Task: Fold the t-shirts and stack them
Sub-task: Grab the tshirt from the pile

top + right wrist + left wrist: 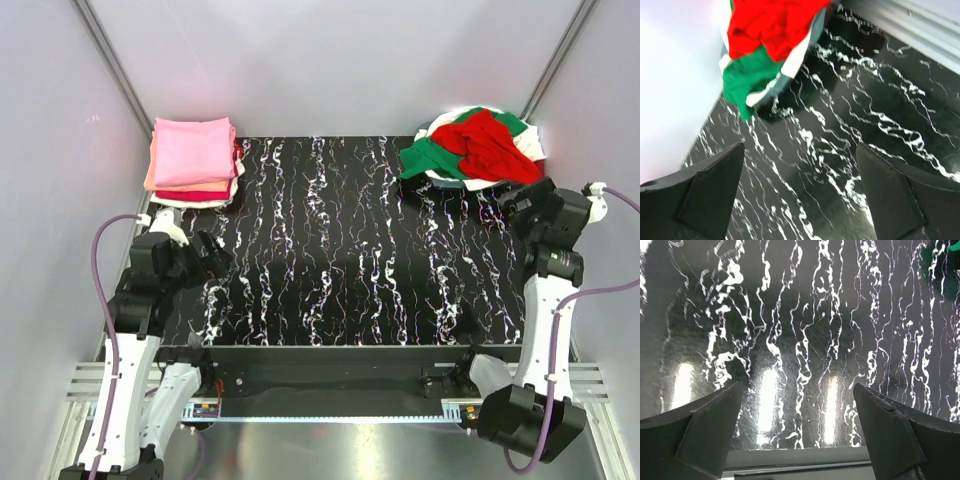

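A folded stack sits at the table's back left: a pink t-shirt (192,150) on top, a salmon one (190,186) under it, a dark red one (195,196) and a white one (190,204) at the bottom. At the back right a bright red t-shirt (488,143) and a green t-shirt (432,158) lie crumpled in a white basket (535,140). They also show in the right wrist view, the red t-shirt (772,25) above the green one (747,80). My left gripper (215,258) is open and empty over the table's left side. My right gripper (520,200) is open and empty just in front of the basket.
The black white-veined table top (340,250) spans the middle. Grey walls enclose the back and sides. A metal rail (330,400) runs along the near edge between the arm bases.
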{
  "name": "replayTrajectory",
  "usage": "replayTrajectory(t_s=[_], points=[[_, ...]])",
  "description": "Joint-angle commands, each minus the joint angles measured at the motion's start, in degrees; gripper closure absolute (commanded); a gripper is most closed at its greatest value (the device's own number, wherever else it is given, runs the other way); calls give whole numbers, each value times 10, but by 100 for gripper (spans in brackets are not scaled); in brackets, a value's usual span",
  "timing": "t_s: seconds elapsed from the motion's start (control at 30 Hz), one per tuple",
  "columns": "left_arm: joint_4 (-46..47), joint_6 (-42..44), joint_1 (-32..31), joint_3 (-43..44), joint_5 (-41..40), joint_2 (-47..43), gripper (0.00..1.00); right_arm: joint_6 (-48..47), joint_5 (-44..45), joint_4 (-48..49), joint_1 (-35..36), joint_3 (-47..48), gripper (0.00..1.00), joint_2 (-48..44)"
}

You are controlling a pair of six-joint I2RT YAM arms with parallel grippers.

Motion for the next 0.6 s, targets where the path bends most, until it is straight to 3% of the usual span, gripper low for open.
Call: replayTrajectory(t_s=[0.0,0.17,0.3,0.53,0.57], points=[[35,32,-2,52,-30,10,1,-44,-40,38,3,2,0,-1],[26,33,-6,32,-82,-8,1,-60,-109,-9,3,148,1,134],[54,29,-6,7,-73,-35,1,-83,-144,-14,3,255,0,240],[56,20,-2,1,-106,-39,1,-123,-97,-151,10,535,0,522],[56,20,-2,1,-105,-36,1,-130,-85,-173,11,613,0,555]])
